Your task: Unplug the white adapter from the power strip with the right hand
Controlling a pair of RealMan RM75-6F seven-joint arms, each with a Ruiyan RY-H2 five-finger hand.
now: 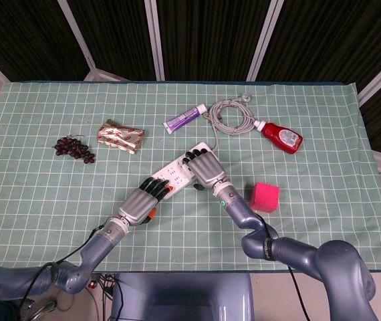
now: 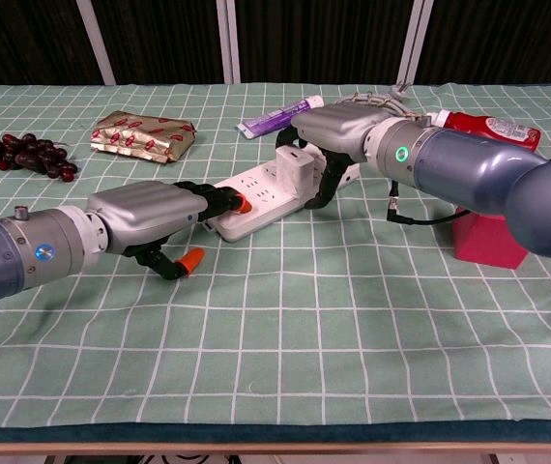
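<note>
The white power strip (image 1: 172,176) (image 2: 256,196) lies at an angle in the middle of the green checked cloth. The white adapter (image 2: 293,166) stands plugged into its far end. My right hand (image 1: 204,168) (image 2: 340,133) is curled over the adapter, fingers (image 2: 284,137) at its far side and thumb against its near right side, gripping it; in the head view the hand hides the adapter. My left hand (image 1: 141,200) (image 2: 150,217) lies flat with its orange-tipped fingers (image 2: 229,203) pressing on the strip's near end.
A pink cube (image 1: 265,196) (image 2: 493,237) sits just right of my right arm. Along the back lie a toothpaste tube (image 1: 184,118), a coiled cable (image 1: 230,115) and a ketchup bottle (image 1: 281,136). A gold packet (image 1: 120,136) and dark grapes (image 1: 74,148) lie at the left.
</note>
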